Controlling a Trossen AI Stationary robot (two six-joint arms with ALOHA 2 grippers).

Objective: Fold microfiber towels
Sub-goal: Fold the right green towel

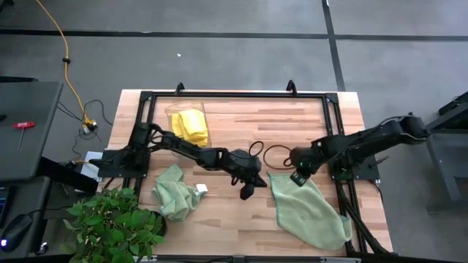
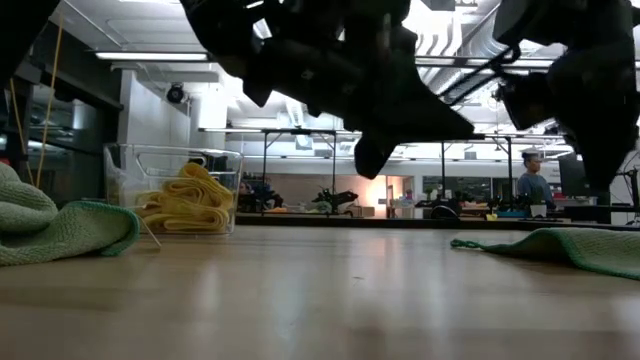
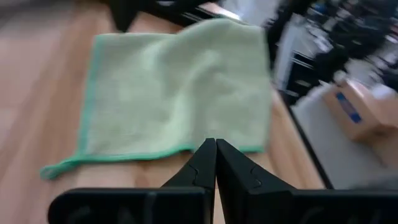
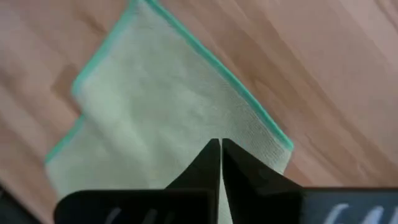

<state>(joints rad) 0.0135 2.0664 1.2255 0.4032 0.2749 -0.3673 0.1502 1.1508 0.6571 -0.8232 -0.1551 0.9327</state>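
Lighting over the table (image 1: 307, 117) is even and diffuse in the high view, with soft shadows only beneath the arms. The surrounding floor reads dull grey.

The low view is strongly backlit: ceiling light strips (image 2: 170, 56) glare behind the arms, which register as near-black silhouettes with no surface detail. The tabletop carries a pale sheen reflecting the bright room. The nearest wood is out of focus.

The left wrist view is heavily motion-blurred; the green towel (image 3: 174, 93) and the background boxes (image 3: 354, 109) smear diagonally.

The right wrist view is soft throughout, the towel edge (image 4: 205, 56) slightly blurred, evenly lit without glare.
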